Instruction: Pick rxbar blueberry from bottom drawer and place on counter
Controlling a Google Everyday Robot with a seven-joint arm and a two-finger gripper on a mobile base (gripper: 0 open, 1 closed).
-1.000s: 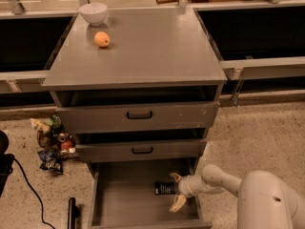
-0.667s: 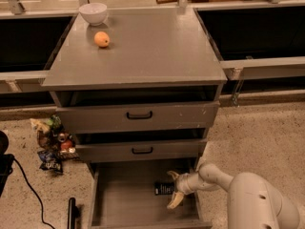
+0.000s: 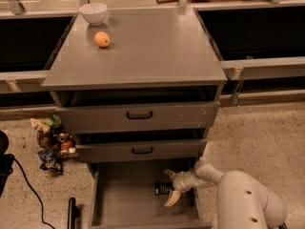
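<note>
- gripper (image 3: pixel 168 189) low in the bottom drawer (image 3: pixel 126 197), right side, fingers spread, holding nothing
- rxbar blueberry (image 3: pixel 160 189) flat on the drawer floor, 9 o'clock of the gripper, at its fingertips; long axis roughly 9–3
- counter (image 3: pixel 143 46) at 12 o'clock

Grey counter (image 3: pixel 152 51), faintly glossy, with a white bowl (image 3: pixel 93 12) and an orange fruit (image 3: pixel 101 39) on it. 2 drawer fronts (image 3: pixel 95 118) grey, handles (image 3: pixel 139 114) black. bottom drawer (image 3: pixel 124 202) plain grey. rxbar blueberry (image 3: pixel 161 189) black with white print. gripper (image 3: pixel 169 189) at the bar in the drawer's right side, cream fingers spread, arm (image 3: pixel 243 199) off-white. Floor (image 3: pixel 257 128) speckled beige; snack packets (image 3: pixel 51 142) multicoloured.
</note>
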